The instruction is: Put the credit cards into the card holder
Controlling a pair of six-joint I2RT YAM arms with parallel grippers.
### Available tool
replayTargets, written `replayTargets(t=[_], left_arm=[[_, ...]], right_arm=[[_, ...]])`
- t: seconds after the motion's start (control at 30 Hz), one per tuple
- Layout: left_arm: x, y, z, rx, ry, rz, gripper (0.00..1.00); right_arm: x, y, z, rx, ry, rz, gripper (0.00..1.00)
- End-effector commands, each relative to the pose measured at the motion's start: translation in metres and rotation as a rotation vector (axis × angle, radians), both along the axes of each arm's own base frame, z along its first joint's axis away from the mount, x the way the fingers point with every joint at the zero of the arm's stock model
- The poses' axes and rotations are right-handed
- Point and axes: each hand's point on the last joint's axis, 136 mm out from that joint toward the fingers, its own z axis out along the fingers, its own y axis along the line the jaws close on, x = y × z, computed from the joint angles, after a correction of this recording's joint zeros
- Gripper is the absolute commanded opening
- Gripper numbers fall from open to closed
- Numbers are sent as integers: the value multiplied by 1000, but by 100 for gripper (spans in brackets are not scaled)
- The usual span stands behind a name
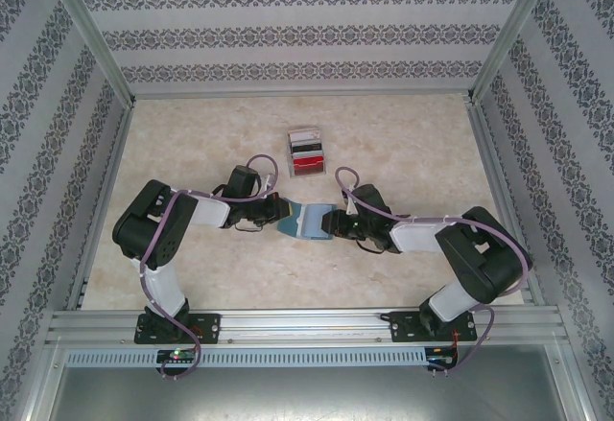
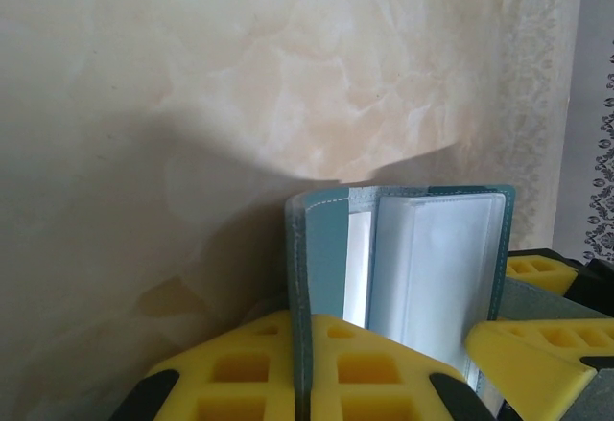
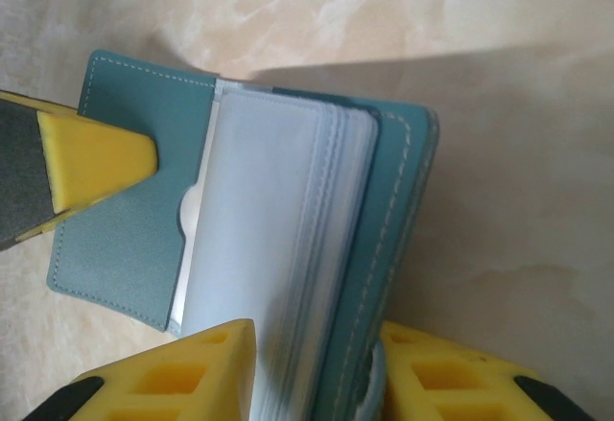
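The card holder (image 1: 305, 222) lay at the centre of the top view, on or just above the marbled table (image 1: 192, 143), we could not tell which, and it was opened like a book between the two arms. The left gripper (image 1: 276, 216) was clenched on the teal cover at the left side of the wallet. In its own wrist view the yellow fingers (image 2: 206, 354) pinched that thin flap edge-on. The right gripper (image 1: 332, 223) was at the other side, its jaws part open around the pale inner leaves (image 3: 259, 229) together with the back cover. Toward the upper middle of the top view stood the clear stand (image 1: 291, 152), well apart from both grippers, and the credit cards (image 1: 308, 150) sat in its slots, none of them in the holder

We judged the main danger to be the handover. With both grippers busy, one would have to move away to fetch a card, and the wallet, hanging by a single thin cover, could swing, fold shut or slip from the pads. The leaves lay together between the part-open right fingers, so no pocket mouth gaped and a card could skid across the plastic. Pulling the covers apart too hard could tug the flap free. The cards, thin and upright, looked easy to fumble, and a clumsy pinch could tip the light stand
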Motion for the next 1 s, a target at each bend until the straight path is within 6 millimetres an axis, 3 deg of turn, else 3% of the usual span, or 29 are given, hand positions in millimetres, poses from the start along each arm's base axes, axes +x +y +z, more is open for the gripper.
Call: replayTargets(t=[0.0, 0.2, 0.33, 0.73, 0.97], left_arm=[[-2, 19, -32, 112, 51, 56, 0], [-2, 20, -34, 121, 52, 58, 0], [-2, 17, -34, 100, 56, 54, 0], [-2, 15, -36, 91, 66, 53, 0], [-2, 16, -36, 91, 66, 52, 0]], right_arm=[[0, -5, 5, 0, -44, -7, 36], [-4, -10, 4, 1, -44, -16, 34], [-5, -11, 4, -6, -45, -11, 27], [-2, -1, 0, 8, -26, 16, 33], [0, 4, -2, 11, -16, 28, 26]])
